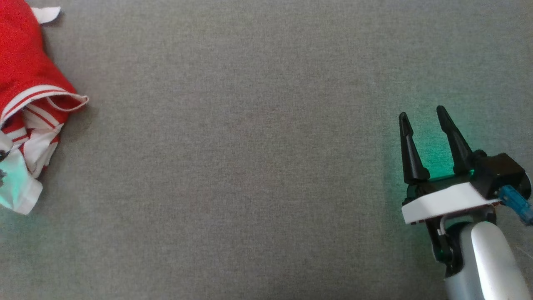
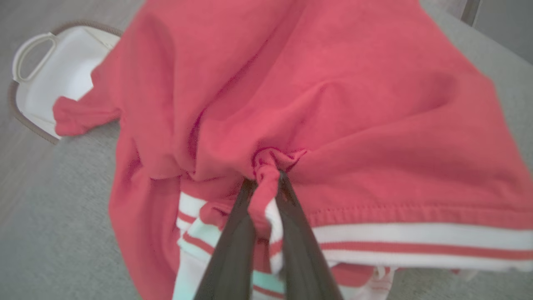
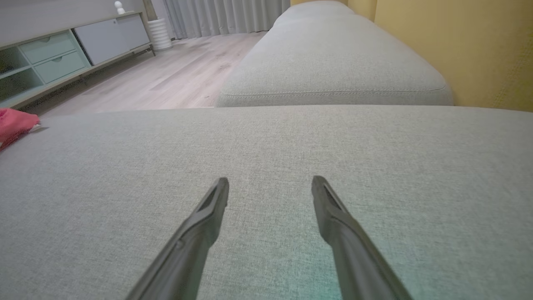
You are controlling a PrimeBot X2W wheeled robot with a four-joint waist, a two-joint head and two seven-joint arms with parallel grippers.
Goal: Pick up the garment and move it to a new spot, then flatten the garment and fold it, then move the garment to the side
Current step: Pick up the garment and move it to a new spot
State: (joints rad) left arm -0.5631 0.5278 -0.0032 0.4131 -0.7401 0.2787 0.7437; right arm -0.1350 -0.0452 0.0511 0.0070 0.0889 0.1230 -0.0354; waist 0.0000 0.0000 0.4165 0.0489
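Folds of the red garment point(image 2: 333, 104) are bunching where we are pinching it. Our left gripper point(image 2: 265, 183) is clenching on a small tuck of red cloth just above the white-striped hem, and both dark fingers point(image 2: 233, 241) are pressing that tuck between them. The garment is lying crumpled on the grey cushion point(image 1: 250, 166), its striped layers spilling out under the fingers. In the head view we are seeing it at the far left edge, well apart from everything else on that surface.

Beyond the garment in the left wrist view, a white basin point(image 2: 62, 71) with a loop handle is showing, and one red corner is overlapping it.

Our right gripper point(image 1: 421, 112) is hanging released at the lower right of the head view, its fingers standing apart with nothing between them. It is pointing across bare cushion, and green light is glowing on the fabric around it. Whether its tips are touching the cushion, we cannot tell.

Farther out, a second cushion point(image 3: 333, 62) is running along a yellow backrest point(image 3: 458, 41). A wooden floor point(image 3: 166, 75) is stretching toward a pale cabinet point(image 3: 50, 58) with drawers.
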